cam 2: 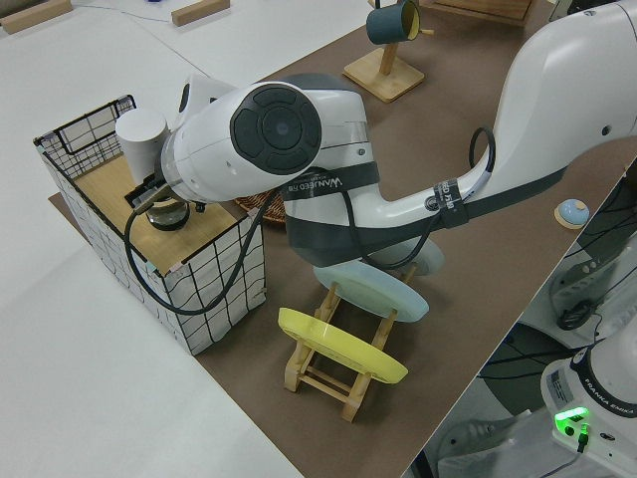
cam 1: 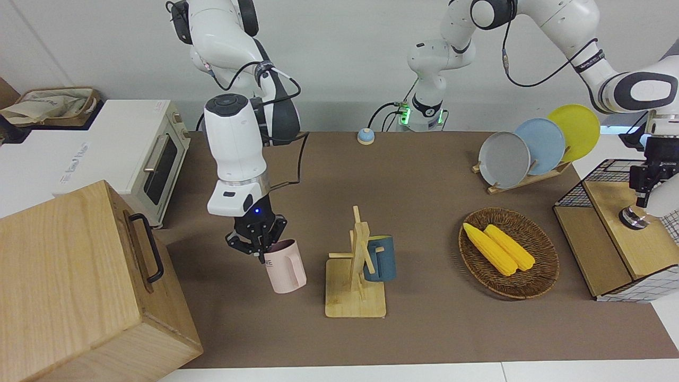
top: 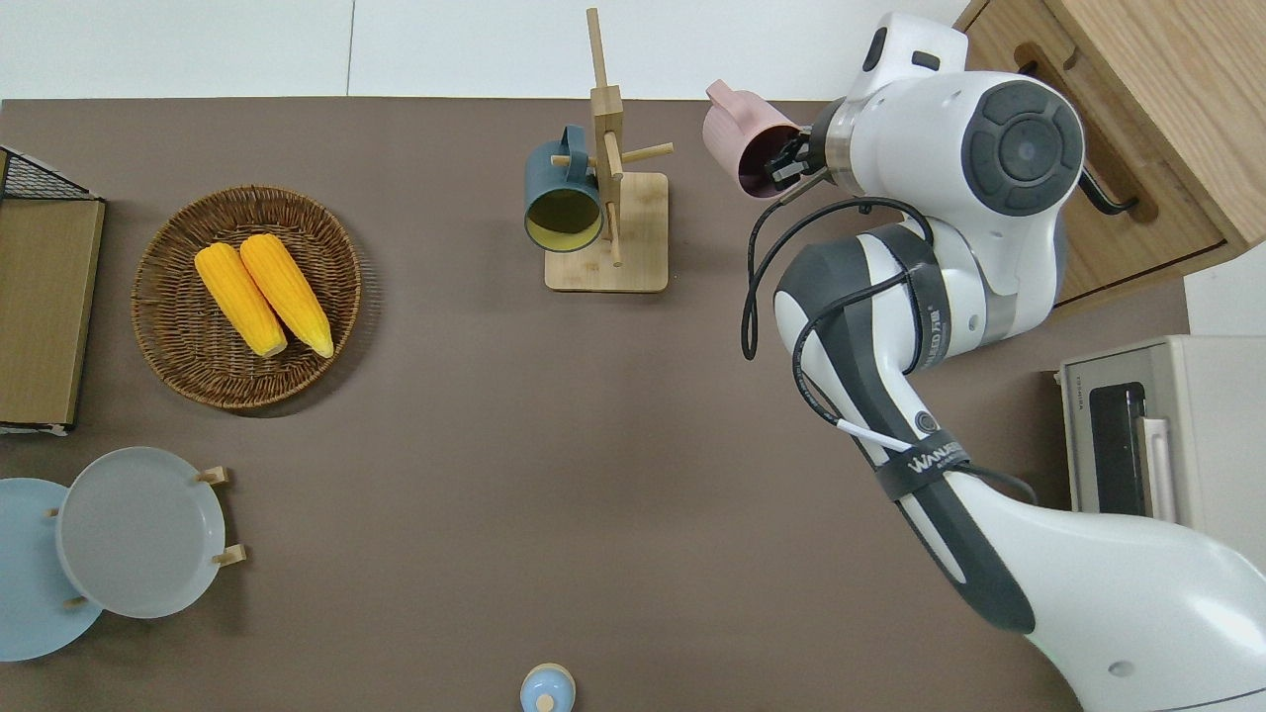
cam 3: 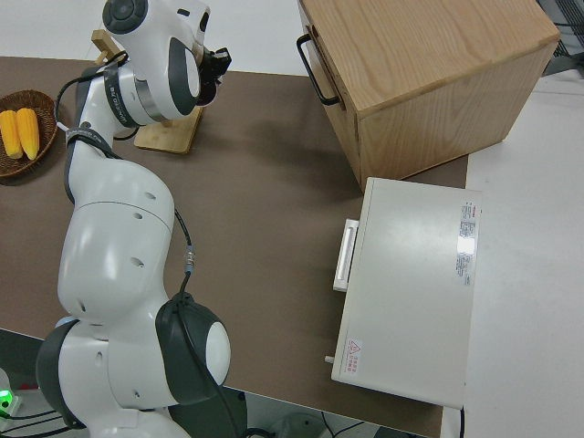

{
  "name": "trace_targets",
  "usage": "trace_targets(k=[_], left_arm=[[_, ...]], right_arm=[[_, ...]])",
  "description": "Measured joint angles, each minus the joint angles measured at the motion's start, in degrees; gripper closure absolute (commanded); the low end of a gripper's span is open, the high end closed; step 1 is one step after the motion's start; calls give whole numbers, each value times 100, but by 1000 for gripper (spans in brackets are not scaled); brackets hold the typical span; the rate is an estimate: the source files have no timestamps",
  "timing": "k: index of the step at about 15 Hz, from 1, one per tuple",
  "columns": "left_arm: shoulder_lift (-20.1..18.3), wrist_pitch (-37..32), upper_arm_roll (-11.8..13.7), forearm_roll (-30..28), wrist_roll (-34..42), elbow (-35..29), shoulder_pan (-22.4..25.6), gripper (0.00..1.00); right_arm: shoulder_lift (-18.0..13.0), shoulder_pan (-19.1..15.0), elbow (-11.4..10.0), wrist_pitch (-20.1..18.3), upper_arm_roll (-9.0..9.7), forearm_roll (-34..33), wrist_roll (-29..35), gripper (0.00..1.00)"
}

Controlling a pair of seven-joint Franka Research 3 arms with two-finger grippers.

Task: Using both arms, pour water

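My right gripper (cam 1: pixel 259 248) (top: pixel 791 158) is shut on the rim of a pink mug (cam 1: pixel 289 271) (top: pixel 734 129). The mug hangs tilted over the brown mat between the wooden mug rack (cam 1: pixel 354 289) and the big wooden box (cam 1: pixel 79 276). At the left arm's end of the table, my left gripper (cam 1: pixel 643 192) (cam 2: pixel 147 197) is down against a white bottle with a silver base (cam 1: pixel 666 202) (cam 2: pixel 141 139). That bottle stands on the wooden top of a wire crate (cam 1: pixel 610 168) (cam 2: pixel 214 289). How the left gripper stands on it does not show.
A blue mug (cam 1: pixel 383 263) (top: pixel 562 203) hangs on the rack. A wicker basket (cam 1: pixel 547 265) holds two corn cobs (cam 1: pixel 498 248). Nearer the robots are a rack of plates (cam 1: pixel 530 148) and a small bell (cam 1: pixel 365 136). A toaster oven (cam 1: pixel 156 159) stands at the right arm's end.
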Motion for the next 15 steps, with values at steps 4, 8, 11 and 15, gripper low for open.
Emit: trace_targets(k=[4,8,11,15], left_arm=[[4,0,0,48,-166,108,-2,1000],[-31,-93,-3,890,-1146,456,-21,1000],[-164,-522,-6,1437,-1802,756,-32,1000],[-392,-1202,-9,2040,-2486,1092,-46,1000]], right_arm=[[-145,35,-4,-1122,34,2,338,1000],[-448,96,-486,-1646,171,164,1186,1000],[-599,337,-871,-1788,247,627,1916,1000],[-606,849,-1034,-1800,274,948,3046,1000]])
